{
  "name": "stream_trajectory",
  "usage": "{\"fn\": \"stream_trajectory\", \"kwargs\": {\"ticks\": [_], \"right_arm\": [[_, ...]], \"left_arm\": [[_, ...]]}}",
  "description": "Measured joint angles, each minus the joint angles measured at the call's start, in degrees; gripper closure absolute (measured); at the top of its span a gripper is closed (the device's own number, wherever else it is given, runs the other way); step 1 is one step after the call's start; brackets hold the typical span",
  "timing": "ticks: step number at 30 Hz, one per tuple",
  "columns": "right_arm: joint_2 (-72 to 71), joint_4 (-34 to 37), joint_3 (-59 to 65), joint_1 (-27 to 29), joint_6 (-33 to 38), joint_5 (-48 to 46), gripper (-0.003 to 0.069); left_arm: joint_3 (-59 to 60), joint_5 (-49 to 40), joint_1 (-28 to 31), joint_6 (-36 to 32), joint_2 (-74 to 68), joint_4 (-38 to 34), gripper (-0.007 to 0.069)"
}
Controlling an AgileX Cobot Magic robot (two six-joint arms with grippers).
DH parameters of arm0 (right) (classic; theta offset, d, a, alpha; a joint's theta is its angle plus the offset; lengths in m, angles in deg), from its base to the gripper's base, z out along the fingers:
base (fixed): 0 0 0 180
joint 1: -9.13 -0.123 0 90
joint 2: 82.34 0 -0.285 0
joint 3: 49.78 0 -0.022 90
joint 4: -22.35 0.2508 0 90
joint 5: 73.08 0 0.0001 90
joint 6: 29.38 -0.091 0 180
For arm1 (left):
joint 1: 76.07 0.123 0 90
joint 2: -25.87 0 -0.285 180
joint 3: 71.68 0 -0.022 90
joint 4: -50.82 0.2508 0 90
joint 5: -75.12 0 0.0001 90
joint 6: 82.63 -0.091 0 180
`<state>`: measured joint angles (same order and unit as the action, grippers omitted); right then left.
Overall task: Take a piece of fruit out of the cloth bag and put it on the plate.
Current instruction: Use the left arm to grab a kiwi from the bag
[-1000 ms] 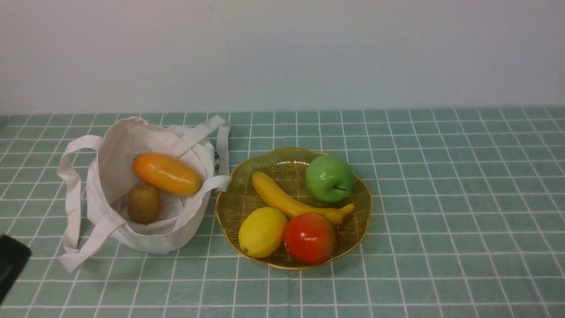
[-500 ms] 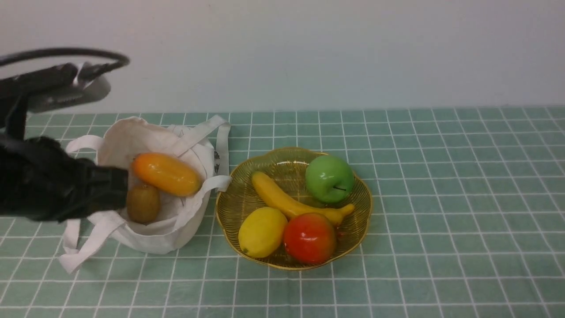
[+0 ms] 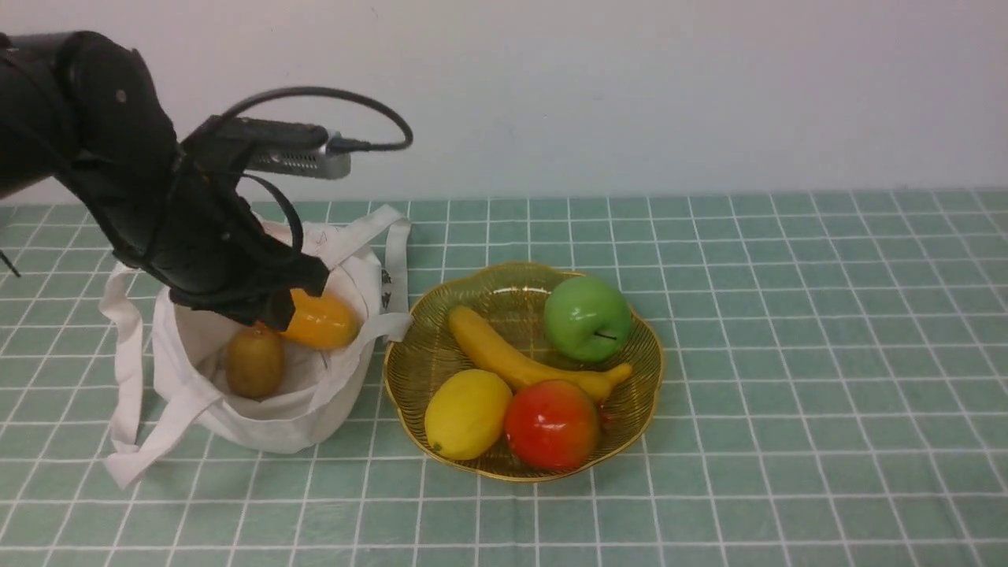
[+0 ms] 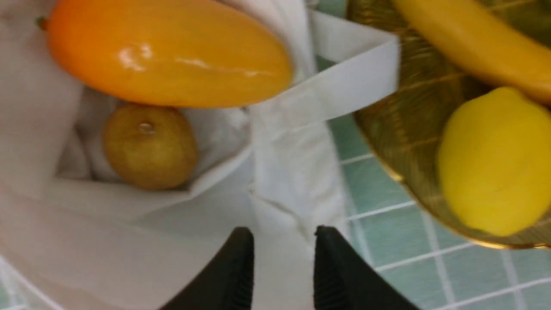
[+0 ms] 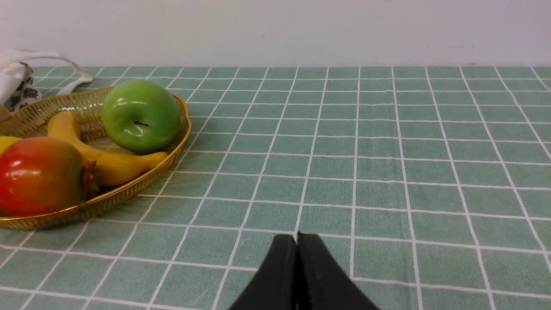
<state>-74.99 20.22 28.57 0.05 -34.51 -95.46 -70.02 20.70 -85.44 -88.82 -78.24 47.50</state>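
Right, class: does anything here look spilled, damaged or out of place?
Nothing looks spilled or damaged. The cloth bag merely slumps open, one strap reaching the rim of the plate; that is slightly untidy. The kiwi lies inside the bag.

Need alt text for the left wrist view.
A brown kiwi and orange mango sit inside an open white cloth bag, beside a gold plate holding a lemon and banana. The left gripper, open and empty, shows in front of the bag.
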Motion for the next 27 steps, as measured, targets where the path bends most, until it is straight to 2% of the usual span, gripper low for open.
{"fn": "stream_trajectory", "kwargs": {"ticks": [4, 5, 6, 10, 18, 27], "right_arm": [[0.0, 0.0, 0.0, 0.0, 0.0, 0.0, 0.0674], [0.0, 0.0, 0.0, 0.0, 0.0, 0.0, 0.0674], [0.0, 0.0, 0.0, 0.0, 0.0, 0.0, 0.0674], [0.0, 0.0, 0.0, 0.0, 0.0, 0.0, 0.0674], [0.0, 0.0, 0.0, 0.0, 0.0, 0.0, 0.0674], [0.0, 0.0, 0.0, 0.0, 0.0, 0.0, 0.0674]], "left_arm": [[-0.09, 0.12, 0.0, 3.64, -2.46, 3.94, 0.0186], [-0.09, 0.21, 0.0, 3.74, -2.46, 4.06, 0.0186], [-0.11, 1.05, 0.0, 4.17, -3.57, 4.71, 0.0125], [-0.11, 2.77, 0.0, 5.43, -6.69, 6.98, 0.0042], [-0.16, 6.35, 0.0, 9.64, -11.68, 13.09, 0.0047], [-0.54, 10.86, 0.0, 11.53, -14.32, 14.63, 0.0155]]}}
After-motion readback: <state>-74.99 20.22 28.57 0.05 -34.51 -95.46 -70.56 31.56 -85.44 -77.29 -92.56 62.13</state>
